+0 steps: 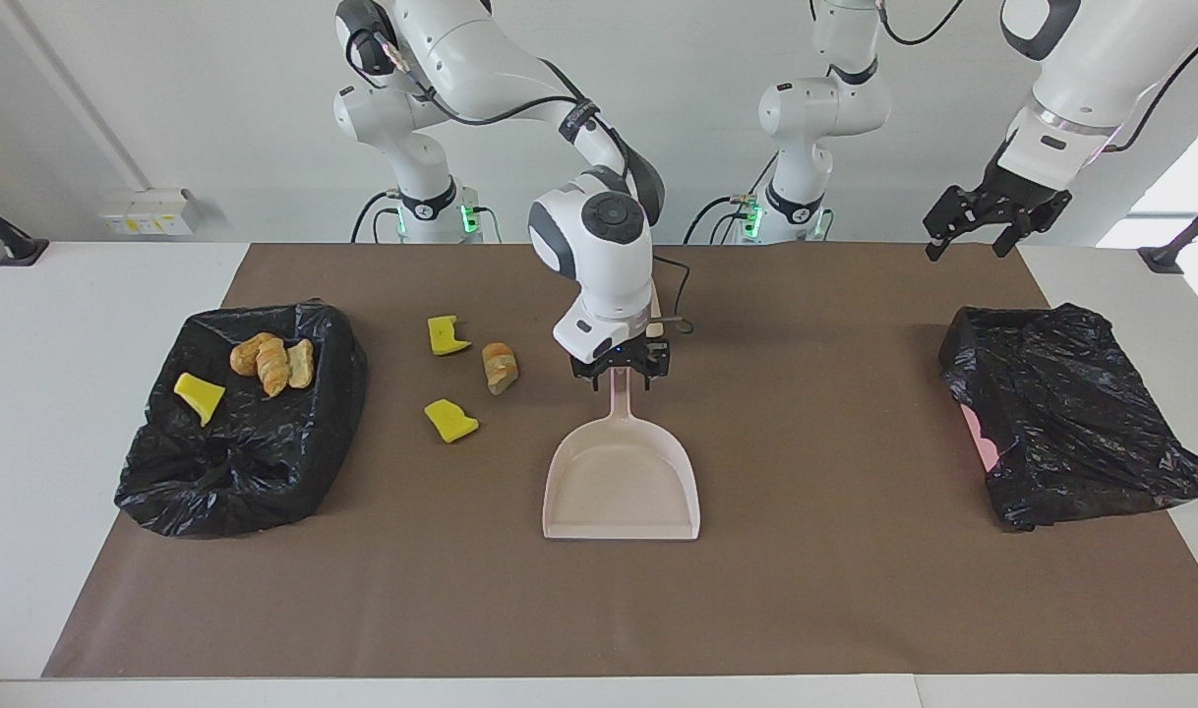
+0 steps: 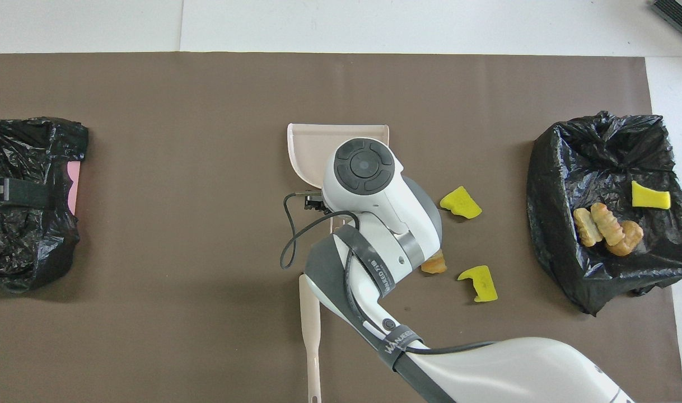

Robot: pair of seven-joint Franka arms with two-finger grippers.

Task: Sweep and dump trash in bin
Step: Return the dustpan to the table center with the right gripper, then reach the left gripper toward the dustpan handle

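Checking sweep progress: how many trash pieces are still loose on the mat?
3: a yellow wedge, a bread lump beside it, and another yellow wedge farther from the robots. None looks hidden.

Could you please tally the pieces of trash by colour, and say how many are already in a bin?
Yellow foam wedges: 3, namely wedge in bin, two on the mat.
Golden-brown bread lumps: 4, namely three in the bin, one on the mat.
Total: 7; in bin: 4.
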